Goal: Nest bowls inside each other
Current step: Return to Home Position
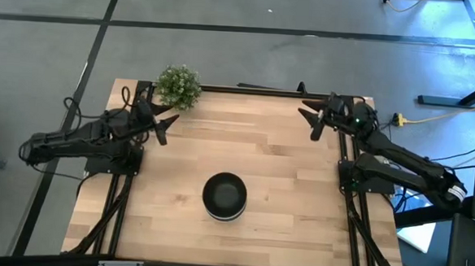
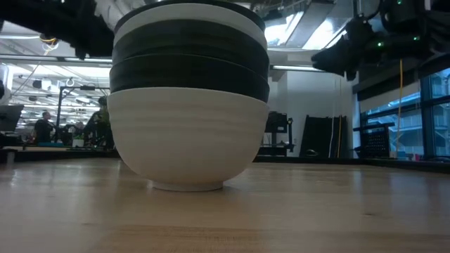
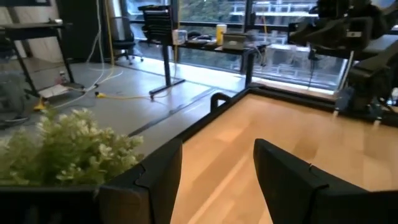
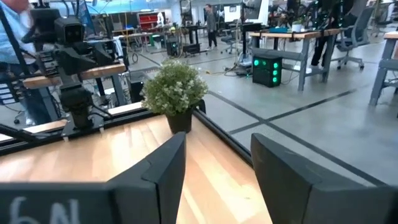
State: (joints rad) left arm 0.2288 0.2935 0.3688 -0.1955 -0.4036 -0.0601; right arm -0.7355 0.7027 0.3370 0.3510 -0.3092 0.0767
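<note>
The bowls stand as one nested stack [image 1: 224, 196] near the middle of the table, toward its near edge. In the low view the stack [image 2: 188, 95] shows a white bowl at the bottom resting on its foot, black bowls inside it, and a white rim near the top. My left gripper [image 1: 170, 123] is open, raised near the far-left corner beside the plant. My right gripper [image 1: 308, 119] is open, raised near the far-right corner. Both are far from the stack. In the wrist views each gripper's fingers [image 3: 214, 180] [image 4: 217, 168] stand apart with nothing between them.
A small green potted plant [image 1: 179, 86] stands at the table's far-left corner, close to my left gripper. A black frame runs along the table's far edge [image 1: 248, 89]. Bare wood [image 1: 301, 169] surrounds the stack. People show in the room beyond the table.
</note>
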